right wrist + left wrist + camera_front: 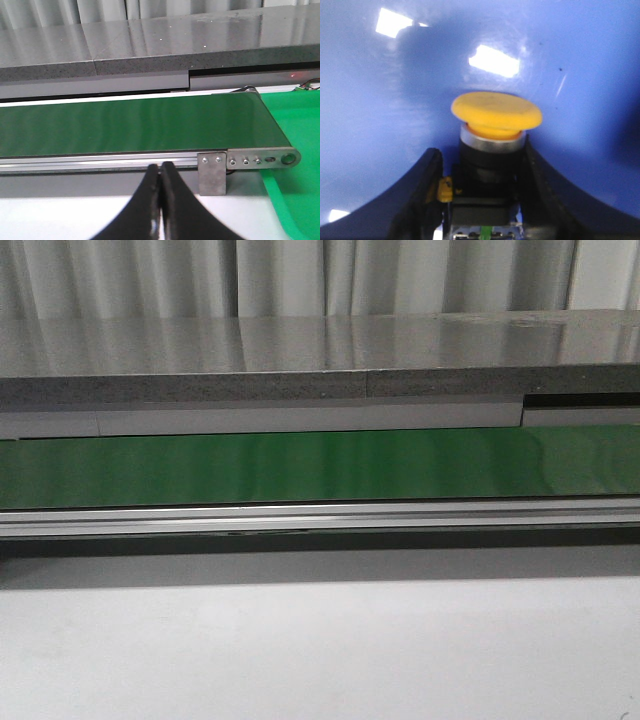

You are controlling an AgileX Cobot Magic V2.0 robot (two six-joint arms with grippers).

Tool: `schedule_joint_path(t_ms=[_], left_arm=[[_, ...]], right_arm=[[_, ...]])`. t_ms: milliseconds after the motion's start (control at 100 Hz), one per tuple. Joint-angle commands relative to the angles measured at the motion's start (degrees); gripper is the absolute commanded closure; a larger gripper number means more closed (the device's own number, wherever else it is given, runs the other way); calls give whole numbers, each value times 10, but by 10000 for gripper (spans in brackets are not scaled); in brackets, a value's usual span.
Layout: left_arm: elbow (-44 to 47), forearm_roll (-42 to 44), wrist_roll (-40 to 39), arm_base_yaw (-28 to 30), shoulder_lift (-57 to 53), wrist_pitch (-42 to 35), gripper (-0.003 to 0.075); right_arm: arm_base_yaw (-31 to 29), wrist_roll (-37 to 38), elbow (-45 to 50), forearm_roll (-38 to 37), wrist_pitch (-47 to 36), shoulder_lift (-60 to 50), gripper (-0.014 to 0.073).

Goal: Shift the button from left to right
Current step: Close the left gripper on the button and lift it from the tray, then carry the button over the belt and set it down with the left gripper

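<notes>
The left claw (pixel 482 200) is closing around the button (pixel 495 130), its two dark fingers (pixel 420 195) pressing the black block body from either side while the yellow cap is sitting proud above them, over a glossy blue surface (pixel 380 100). The button is looking small, rigid and light; the smooth cap is likely slippery, and the tiny terminals at the base are probably fragile, so the flat sides of the body are looking like the best place to take hold. The right claw (pixel 161 200) is resting fully closed with nothing in it, facing the bare green belt (pixel 125 125), which is running left to right with a green tray (pixel 295 120) at its right end
</notes>
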Motion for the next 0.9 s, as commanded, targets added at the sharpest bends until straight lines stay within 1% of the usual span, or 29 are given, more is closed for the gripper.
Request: schedule_joint_path(t_ms=[0, 250, 330, 420, 590, 740, 890], left_arm=[[-28, -4, -2, 2, -28, 6, 713], [-94, -16, -1, 0, -73, 58, 713], [-116, -26, 16, -8, -84, 80, 713], [-128, -43, 28, -24, -90, 98, 713], [-134, -43, 45, -71, -90, 112, 713], [-134, -27, 46, -112, -90, 112, 713], [-133, -16, 46, -137, -85, 113, 708]], right_arm=[[2, 0, -10, -2, -49, -11, 661], [2, 0, -10, -2, -49, -11, 661], [2, 0, -10, -2, -49, -11, 661], [2, 0, -10, -2, -49, -11, 661], [2, 0, -10, -2, -49, -11, 661], [2, 0, -10, -2, -49, -11, 661], [2, 0, -10, -2, -49, -11, 661]])
